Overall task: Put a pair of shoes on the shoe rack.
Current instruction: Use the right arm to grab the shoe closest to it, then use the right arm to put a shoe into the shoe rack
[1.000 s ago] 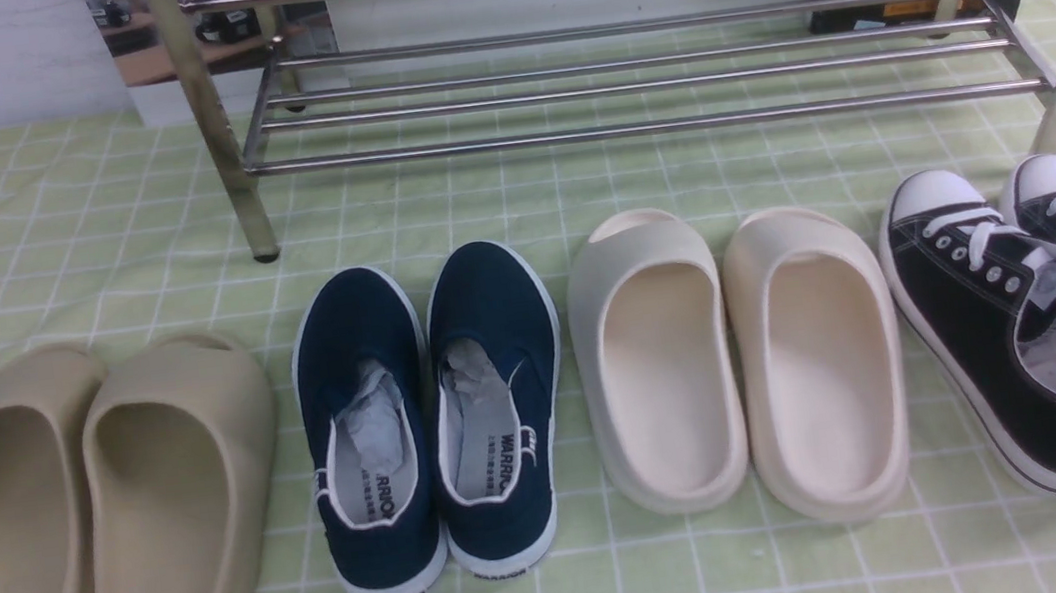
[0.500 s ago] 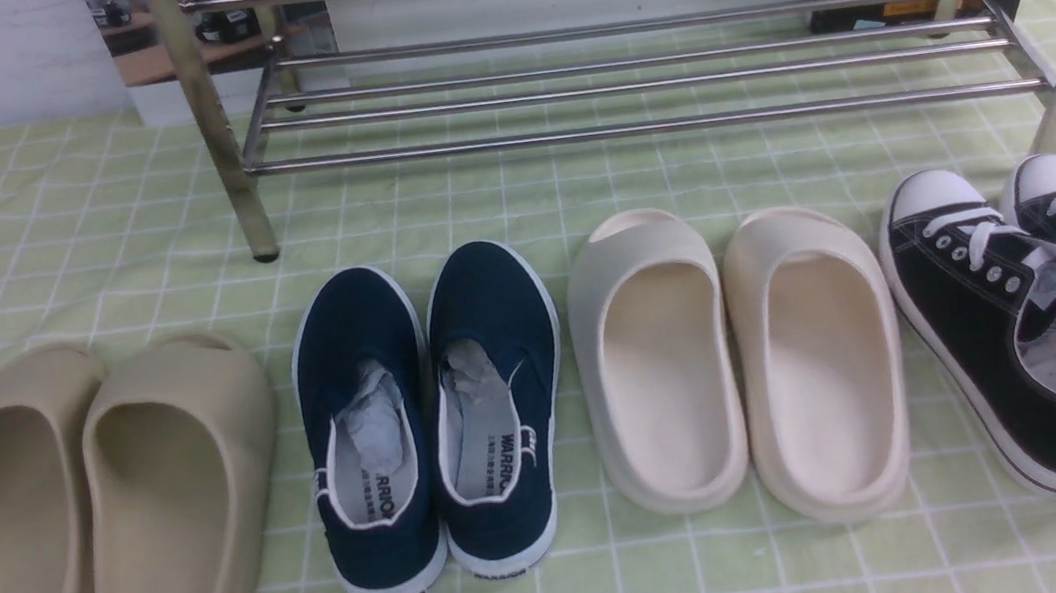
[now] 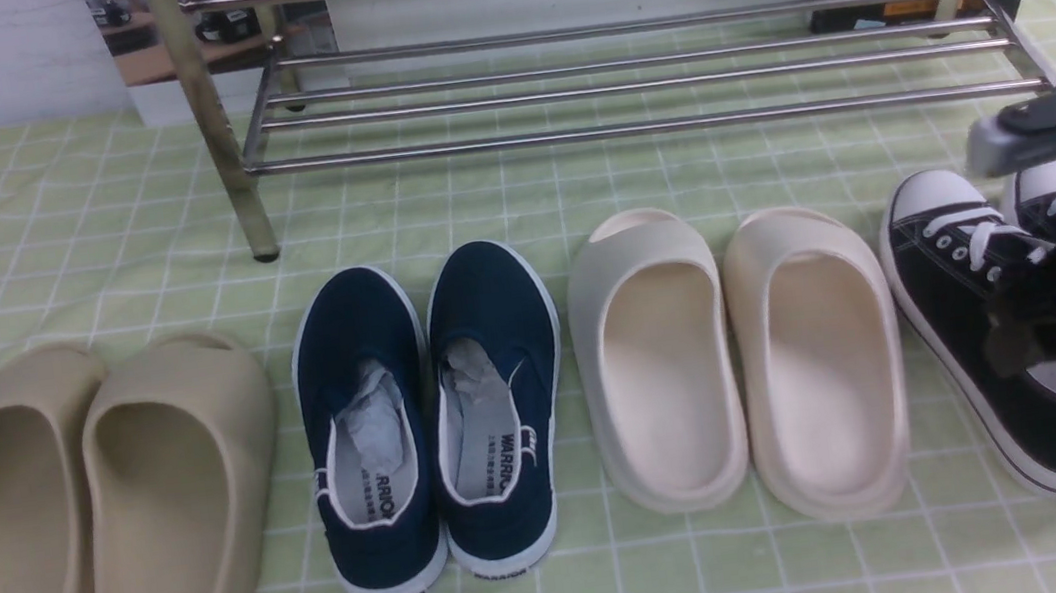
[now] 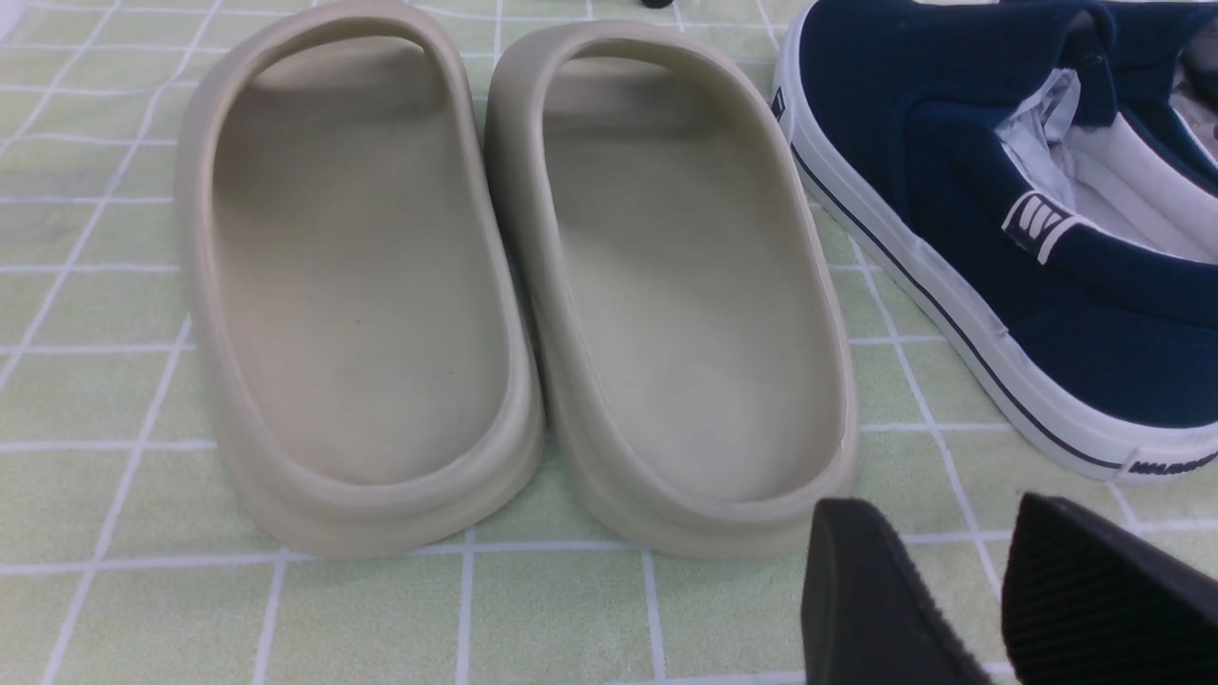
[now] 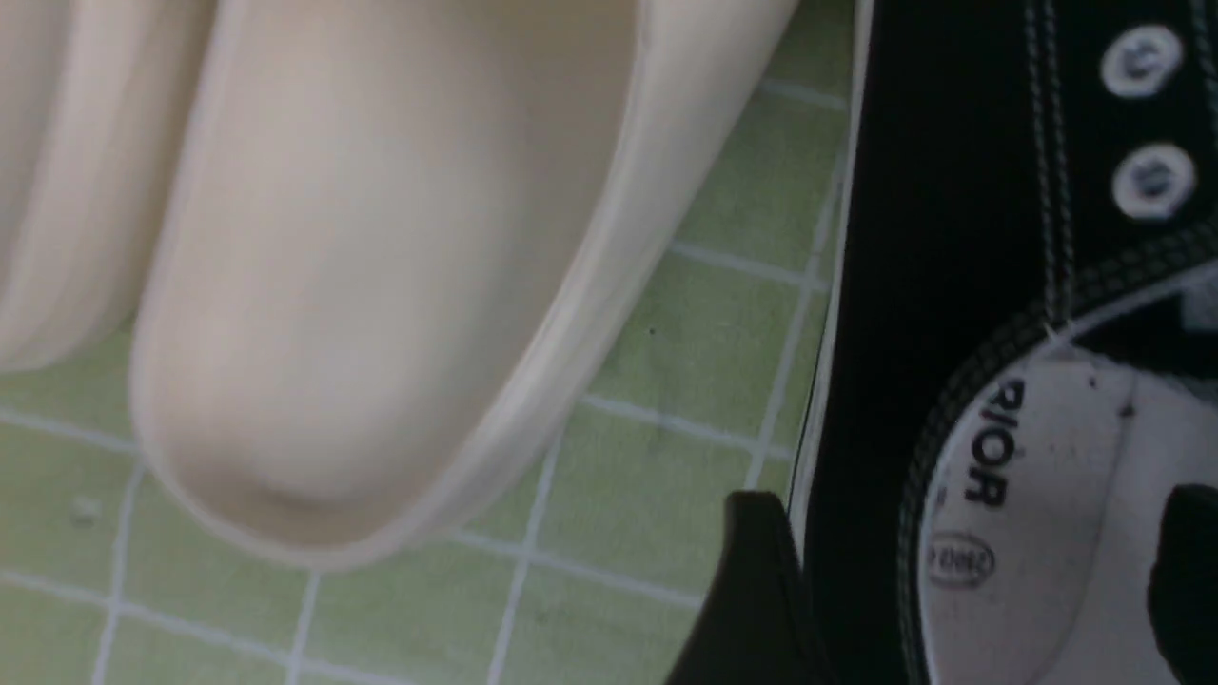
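Black sneakers (image 3: 955, 325) sit beside cream slides (image 3: 668, 370), right tool (image 5: 971, 504) straddling one.

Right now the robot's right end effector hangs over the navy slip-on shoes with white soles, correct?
Wrong shoes. The right wrist view shows the right end effector hanging over a black canvas lace-up sneaker with white stitching, not the navy slip-on shoes with white soles.

Bright even light, faint soft shadows, glints on the shoe rack (image 3: 629, 131), right wrist view blurred
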Controlling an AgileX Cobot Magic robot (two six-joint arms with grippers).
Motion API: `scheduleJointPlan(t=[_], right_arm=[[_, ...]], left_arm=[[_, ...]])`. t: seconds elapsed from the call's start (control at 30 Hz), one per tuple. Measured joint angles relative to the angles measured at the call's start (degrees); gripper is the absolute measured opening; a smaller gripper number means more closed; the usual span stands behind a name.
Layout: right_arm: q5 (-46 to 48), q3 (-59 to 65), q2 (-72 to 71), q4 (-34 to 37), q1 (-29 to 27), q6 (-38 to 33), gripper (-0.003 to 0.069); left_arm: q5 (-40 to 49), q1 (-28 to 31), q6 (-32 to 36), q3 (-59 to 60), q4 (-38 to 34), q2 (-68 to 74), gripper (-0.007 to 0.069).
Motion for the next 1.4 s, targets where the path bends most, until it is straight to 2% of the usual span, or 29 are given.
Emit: scheduleJointPlan(t=[0.1, 0.2, 0.23, 0.27, 0.33, 0.43, 0.5, 0.73, 1.07, 1.4], right_arm=[[-3.0, -0.3, 3.4, -3.3, 0.5, 3.6, 0.0508], [-5.8, -0.5, 8.6, -6.9, 0.5, 10.4, 0.0404], [-5.9, -0.5, 8.8, -6.9, 0.5, 10.4, 0.0396], [-5.6, -0.9, 9.8, -6.4, 0.7, 11.8, 0.0325], [-5.4, -1.2, 10.1, -5.8, 1.0, 12.5, 0.0242], [-3.7, -2.3, 10.1, -4.9, 1.3, 13.0, 0.0060], [-2.7, -3.0, 10.1, -4.8, 1.3, 13.0, 0.0020], [12.2, -15.3, 8.8, -7.0, 1.2, 11.5, 0.0015], [14.7, -34.2, 15.9, -6.3, 1.2, 8.5, 0.0015], [22.4, -76.2, 44.7, -5.8, 1.2, 6.5, 0.0015]], left_arm=[[0.0, 0.0, 0.0, 0.0, 0.0, 0.0, 0.0239], [0.0, 0.0, 0.0, 0.0, 0.0, 0.0, 0.0239], [0.0, 0.0, 0.0, 0.0, 0.0, 0.0, 0.0239], [0.0, 0.0, 0.0, 0.0, 0.0, 0.0, 0.0239], [0.0, 0.0, 0.0, 0.0, 0.0, 0.0, 0.0239], [0.0, 0.0, 0.0, 0.0, 0.0, 0.0, 0.0239], [0.0, 0.0, 0.0, 0.0, 0.0, 0.0, 0.0239], [0.0, 0.0, 0.0, 0.0, 0.0, 0.0, 0.0239], [0.0, 0.0, 0.0, 0.0, 0.0, 0.0, 0.0239], [0.0, 0.0, 0.0, 0.0, 0.0, 0.0, 0.0239]])
